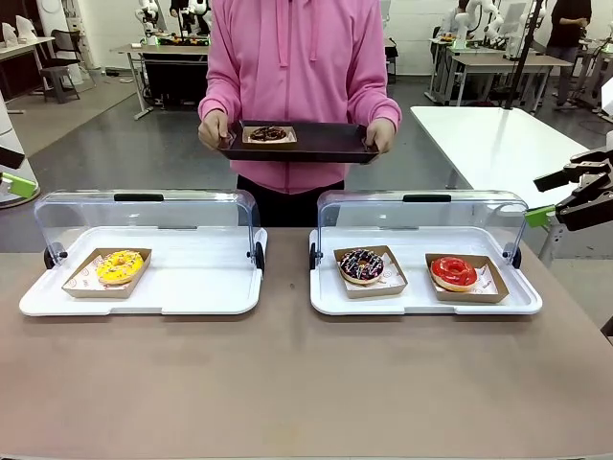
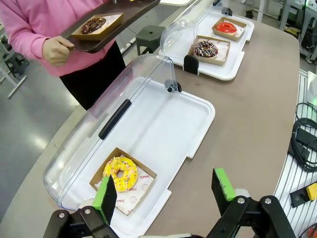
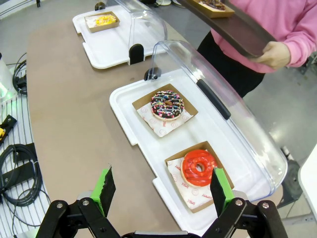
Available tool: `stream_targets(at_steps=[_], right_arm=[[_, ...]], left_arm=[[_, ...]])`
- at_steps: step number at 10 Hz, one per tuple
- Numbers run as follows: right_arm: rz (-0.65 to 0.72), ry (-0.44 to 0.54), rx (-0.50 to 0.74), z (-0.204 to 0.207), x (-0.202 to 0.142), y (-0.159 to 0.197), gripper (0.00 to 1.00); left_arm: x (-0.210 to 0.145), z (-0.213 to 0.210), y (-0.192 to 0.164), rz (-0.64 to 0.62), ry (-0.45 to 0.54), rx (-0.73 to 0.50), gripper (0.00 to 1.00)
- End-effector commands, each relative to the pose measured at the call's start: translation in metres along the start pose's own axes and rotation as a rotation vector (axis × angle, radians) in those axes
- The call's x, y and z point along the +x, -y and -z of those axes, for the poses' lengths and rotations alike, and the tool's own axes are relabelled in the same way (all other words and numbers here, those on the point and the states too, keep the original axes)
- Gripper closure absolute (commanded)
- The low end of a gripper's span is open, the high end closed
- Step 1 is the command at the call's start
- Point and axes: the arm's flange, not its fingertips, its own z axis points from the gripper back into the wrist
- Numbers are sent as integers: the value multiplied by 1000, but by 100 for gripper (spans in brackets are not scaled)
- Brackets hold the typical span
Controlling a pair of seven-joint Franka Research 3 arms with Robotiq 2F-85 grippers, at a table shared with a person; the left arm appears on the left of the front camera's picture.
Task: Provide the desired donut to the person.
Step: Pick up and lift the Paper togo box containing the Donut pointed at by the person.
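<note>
The person (image 1: 299, 67) in a pink hoodie stands at the far side of the table, holding a dark tray (image 1: 326, 149) with a chocolate donut (image 1: 269, 134) in a card tray. A yellow donut (image 1: 120, 265) lies in the left white case (image 1: 192, 287). A chocolate sprinkled donut (image 1: 362, 264) and a red donut (image 1: 454, 271) lie in the right case (image 1: 412, 302). My left gripper (image 2: 164, 192) hangs open above the table beside the yellow donut (image 2: 120, 173). My right gripper (image 3: 162, 191) hangs open near the red donut (image 3: 199, 167). Both hold nothing.
Both cases have clear lids (image 1: 144, 216) swung up and back towards the person. A second white table (image 1: 498, 144) stands at the far right. Cables (image 3: 20, 173) lie off the table's end. The brown tabletop (image 1: 287, 383) in front of the cases is bare.
</note>
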Motion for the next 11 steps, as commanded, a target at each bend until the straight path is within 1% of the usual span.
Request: stream_targets(at_steps=[1,11], right_arm=[[14,22,5,4,2,1,0],[14,22,5,4,2,1,0]], left_arm=[[-1,-1,0,2,-10,2,0],[-1,-1,0,2,-10,2,0]])
